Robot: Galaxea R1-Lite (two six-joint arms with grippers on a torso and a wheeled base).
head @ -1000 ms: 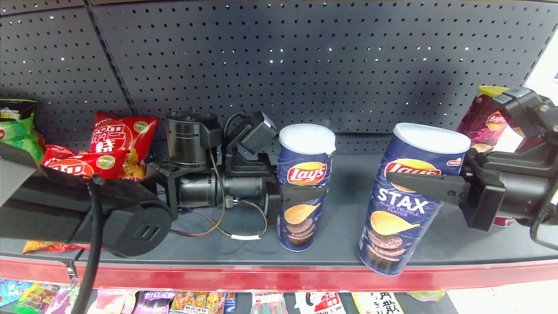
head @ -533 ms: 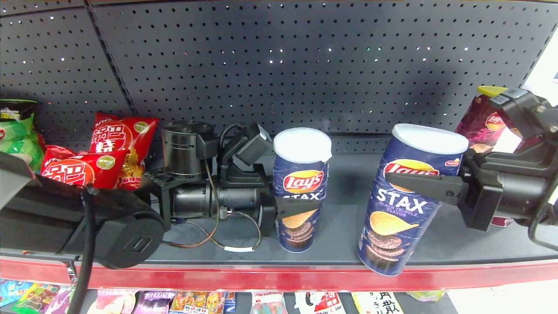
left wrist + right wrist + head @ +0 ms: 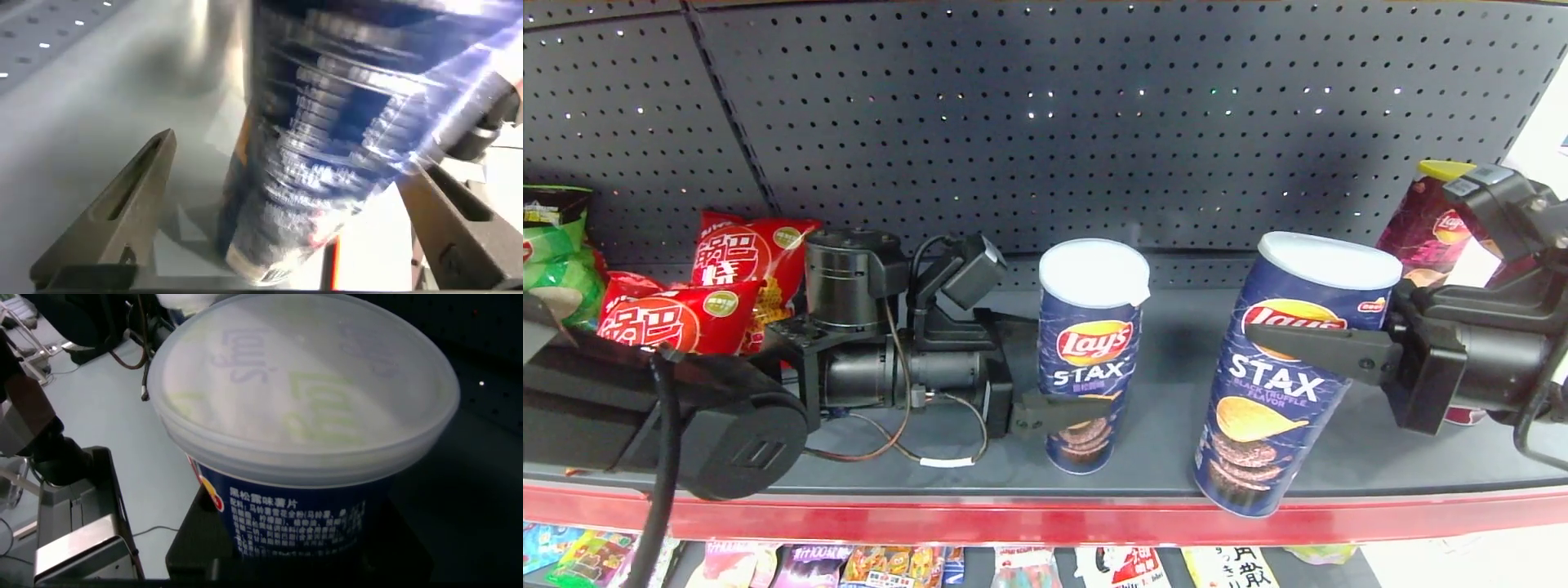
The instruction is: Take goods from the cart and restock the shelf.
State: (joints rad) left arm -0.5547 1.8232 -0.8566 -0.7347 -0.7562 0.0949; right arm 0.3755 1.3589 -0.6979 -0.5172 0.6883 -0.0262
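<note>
Left gripper (image 3: 288, 157) wide open, one finger each side of the blue chips canister (image 3: 1092, 351), apparently not touching it. That canister stands upright on the shelf (image 3: 1160, 449). Right gripper (image 3: 1290, 327) clamped round the second canister (image 3: 1282, 384), which is tilted, base at the red front edge (image 3: 1013, 516).

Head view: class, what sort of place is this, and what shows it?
Probably a shop's snack aisle: a pegboard-backed shelf with a red front edge, an upright chip canister, a tilted chip canister, and red snack bags.
</note>
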